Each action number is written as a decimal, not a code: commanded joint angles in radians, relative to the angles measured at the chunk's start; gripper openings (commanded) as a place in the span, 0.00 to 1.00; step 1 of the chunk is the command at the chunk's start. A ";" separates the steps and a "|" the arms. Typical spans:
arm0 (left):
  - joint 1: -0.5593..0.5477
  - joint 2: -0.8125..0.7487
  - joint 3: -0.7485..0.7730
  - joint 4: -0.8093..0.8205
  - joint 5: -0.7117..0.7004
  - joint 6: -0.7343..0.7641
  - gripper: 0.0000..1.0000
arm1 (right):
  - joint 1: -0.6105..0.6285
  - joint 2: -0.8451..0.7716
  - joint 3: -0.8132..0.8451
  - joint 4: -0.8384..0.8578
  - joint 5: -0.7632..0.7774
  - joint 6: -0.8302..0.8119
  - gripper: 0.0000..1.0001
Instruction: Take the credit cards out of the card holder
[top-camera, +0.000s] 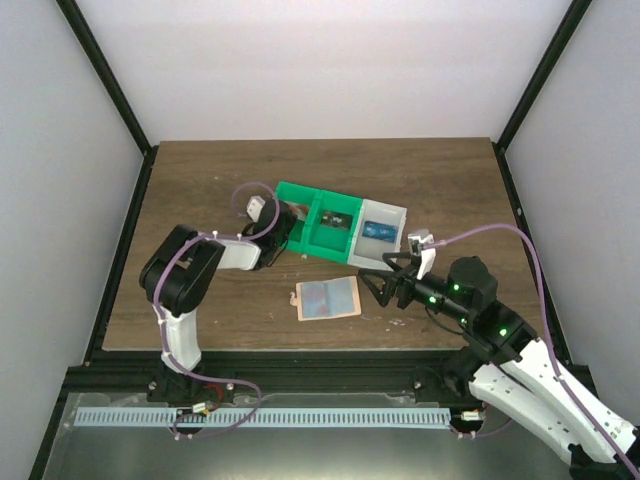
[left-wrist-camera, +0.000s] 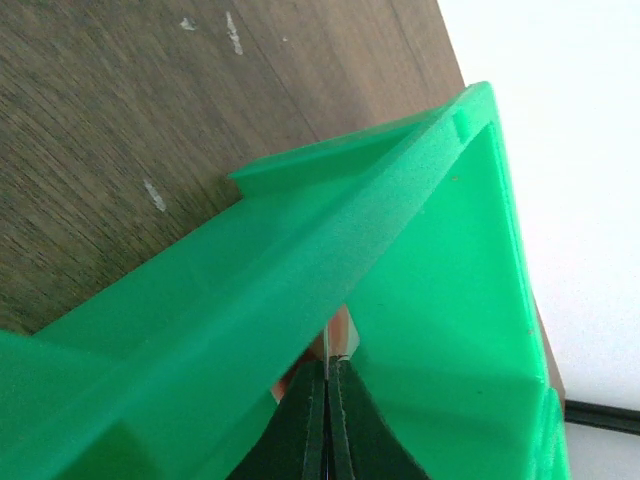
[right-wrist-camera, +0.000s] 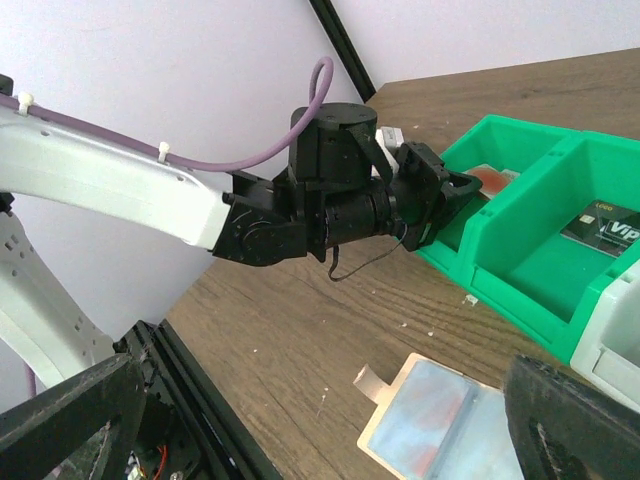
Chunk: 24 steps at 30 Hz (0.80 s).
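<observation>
The card holder (top-camera: 327, 297) lies open and flat on the table, pale blue inside with a tan edge; it also shows in the right wrist view (right-wrist-camera: 450, 425). My left gripper (top-camera: 287, 226) reaches into the leftmost green bin (top-camera: 300, 200). In the left wrist view the left gripper (left-wrist-camera: 327, 395) is shut on the edge of a thin orange-red card (left-wrist-camera: 343, 335), seen edge-on inside the green bin (left-wrist-camera: 440, 270). The right wrist view shows that red card (right-wrist-camera: 492, 180) in the bin. My right gripper (top-camera: 385, 281) is open and empty, just right of the card holder.
The middle green bin holds a dark card (top-camera: 338, 221), also seen in the right wrist view (right-wrist-camera: 603, 225). A white bin (top-camera: 383, 248) joined on the right holds a blue card (top-camera: 378, 230). Black frame rails run along the table's edges.
</observation>
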 joint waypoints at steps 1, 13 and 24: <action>0.006 0.041 0.031 -0.045 0.003 0.016 0.00 | -0.006 -0.006 0.043 -0.014 0.014 -0.008 1.00; 0.010 0.084 0.135 -0.169 0.050 0.089 0.02 | -0.005 -0.011 0.059 -0.030 0.016 0.008 1.00; 0.011 0.069 0.154 -0.190 0.096 0.160 0.17 | -0.005 -0.016 0.056 -0.037 0.017 0.022 1.00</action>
